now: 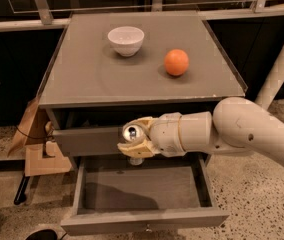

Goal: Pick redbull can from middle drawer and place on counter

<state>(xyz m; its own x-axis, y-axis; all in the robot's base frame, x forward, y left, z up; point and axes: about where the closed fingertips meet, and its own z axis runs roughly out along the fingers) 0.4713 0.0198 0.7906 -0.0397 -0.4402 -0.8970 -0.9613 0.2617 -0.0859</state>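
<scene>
My gripper (pixel 133 137) is shut on the redbull can (pixel 131 132), whose shiny silver top faces the camera. It holds the can in the air above the back of the open middle drawer (pixel 142 219) and in front of the grey drawer above it (pixel 84 140). The can is below the level of the counter (pixel 82 79), just under its front edge. The white arm reaches in from the right. The middle drawer's inside looks bare.
A white bowl (pixel 126 40) stands near the middle of the counter and an orange (pixel 176 62) on its front half. A cardboard piece (pixel 32 134) leans at the cabinet's left. A white post (pixel 282 64) rises at the right. The floor is speckled stone.
</scene>
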